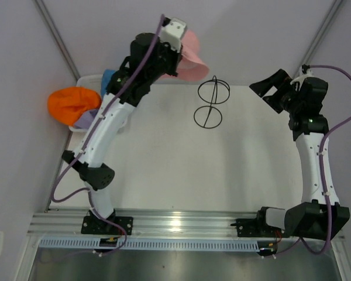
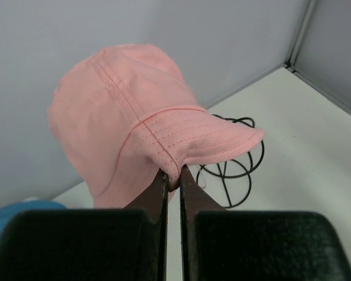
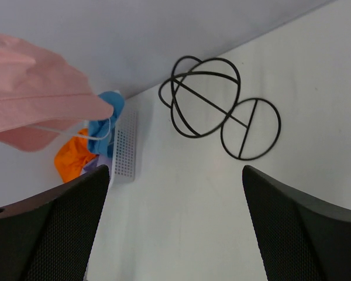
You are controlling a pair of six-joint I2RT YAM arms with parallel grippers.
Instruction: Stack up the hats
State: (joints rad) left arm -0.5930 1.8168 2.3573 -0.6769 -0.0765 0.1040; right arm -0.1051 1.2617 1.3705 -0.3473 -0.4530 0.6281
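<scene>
Pinched by the brim edge in the left gripper (image 2: 172, 178), fingers clamped tight on the fabric, and held high over the back middle of the table (image 1: 234, 175): the pink hat (image 2: 134, 117), just left of the black wire stand (image 1: 210, 102). Gripped at the brim, seemingly, to leave the crown hanging free for setting down as the base of the stack. Heaped in and over the white mesh basket (image 3: 126, 149) at the far left edge: the blue hat (image 1: 109, 79), orange hat (image 1: 70, 102) and lavender hat (image 1: 85, 120), awaiting pickup. Parked at the right, fingers spread wide and empty, well clear of the work: the right gripper (image 3: 174, 170). No brand, label or legible writing anywhere.
</scene>
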